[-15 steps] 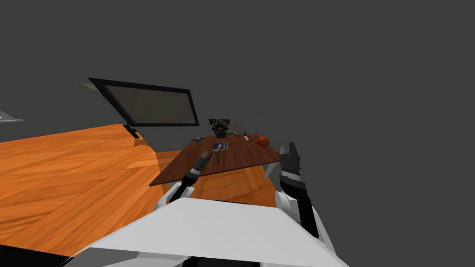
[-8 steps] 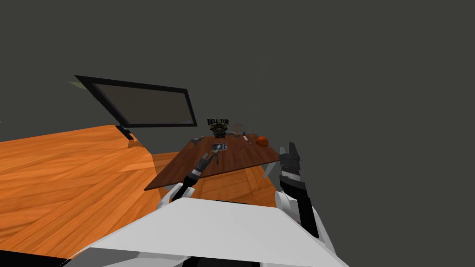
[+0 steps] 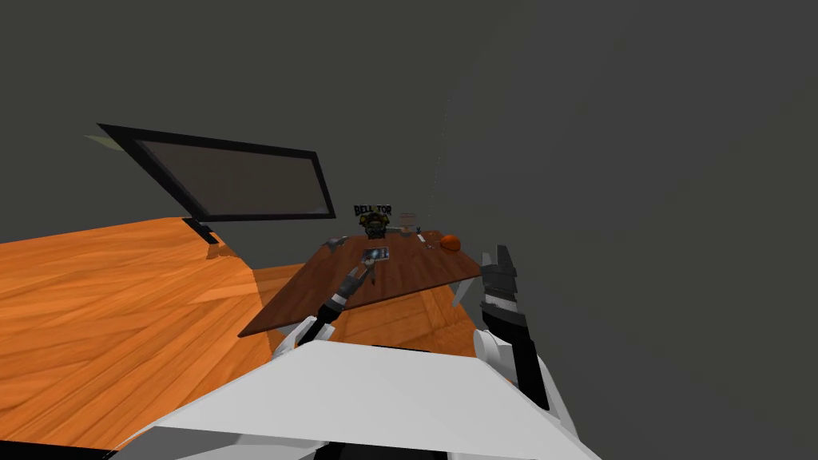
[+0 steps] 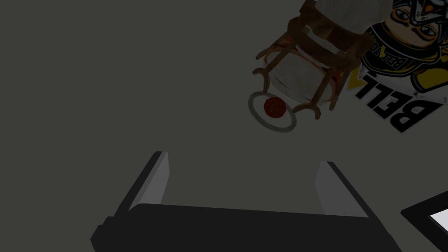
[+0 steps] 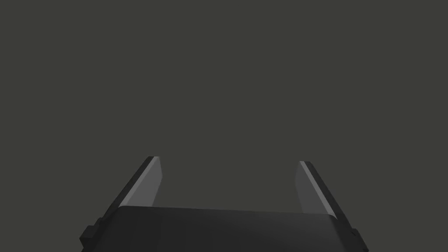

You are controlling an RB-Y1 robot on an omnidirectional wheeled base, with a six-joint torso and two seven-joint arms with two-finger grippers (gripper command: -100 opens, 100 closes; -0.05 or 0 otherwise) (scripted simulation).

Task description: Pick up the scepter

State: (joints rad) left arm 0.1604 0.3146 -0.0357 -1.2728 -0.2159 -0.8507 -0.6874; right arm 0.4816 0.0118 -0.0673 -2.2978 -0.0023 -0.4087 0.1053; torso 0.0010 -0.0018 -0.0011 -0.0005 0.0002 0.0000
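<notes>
Scepter [image 3: 409, 220] [image 4: 306, 65] is, as best I can read it, the pale piece with brown wooden bands and curled claws. It stands in the near part of the tabletop [image 3: 415, 275], just ahead of my left pincer. In my left wrist view a grey hoop with a small red bead [image 4: 274, 107] inside it sits at the claw tips.

My left pincer [image 3: 366, 270] [image 4: 243, 158] hovers over the near edge of the tabletop, just short of a flat dark-framed card [image 3: 378, 254]. Its fingers are spread apart with nothing between them, just short of the scepter. My right pincer [image 3: 496, 254] [image 5: 227, 159] is held up just off the right edge of the tabletop, fingers likewise apart and empty.

A black-framed pane [image 3: 240, 180] stands on a short post beyond the left edge, above the wooden floor [image 3: 120, 303].
</notes>
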